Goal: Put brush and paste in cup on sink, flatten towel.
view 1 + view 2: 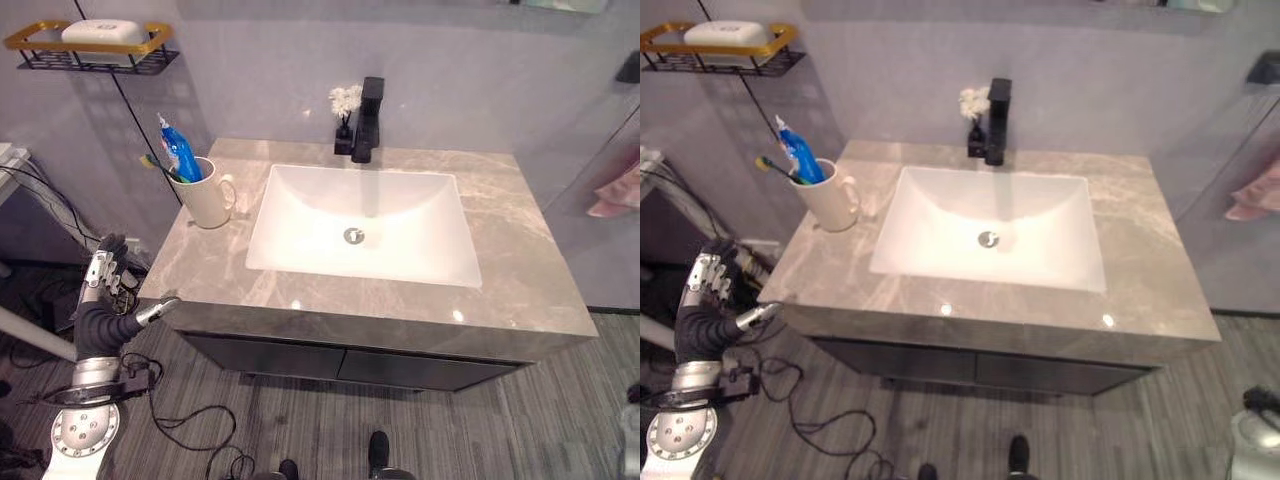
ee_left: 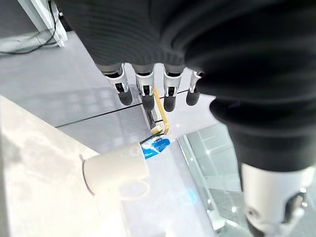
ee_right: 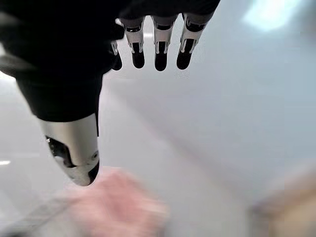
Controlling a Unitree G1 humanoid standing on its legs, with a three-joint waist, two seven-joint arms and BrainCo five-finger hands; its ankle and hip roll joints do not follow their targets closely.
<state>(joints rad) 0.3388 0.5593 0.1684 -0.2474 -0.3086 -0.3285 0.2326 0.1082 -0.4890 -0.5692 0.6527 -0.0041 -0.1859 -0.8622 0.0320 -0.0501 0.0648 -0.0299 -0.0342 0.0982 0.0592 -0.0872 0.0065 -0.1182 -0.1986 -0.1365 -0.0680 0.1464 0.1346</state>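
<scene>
- Left wrist view shows your left hand (image 1: 103, 268) with fingers straight and relaxed, holding nothing, low beside the counter (image 1: 500, 215) edge.
- Brush (image 1: 158, 165) and paste (image 1: 181, 155) already stand in the cup (image 1: 208, 194), left of the sink (image 1: 360, 225).
- Right hand (image 3: 81, 163) spread near the pink towel (image 1: 618, 192), which hangs right with open room around it.

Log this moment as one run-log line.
cup: on counter, holds toothbrush and toothpaste | left hand: open, off counter edge | right hand: open, above pink towel
</scene>
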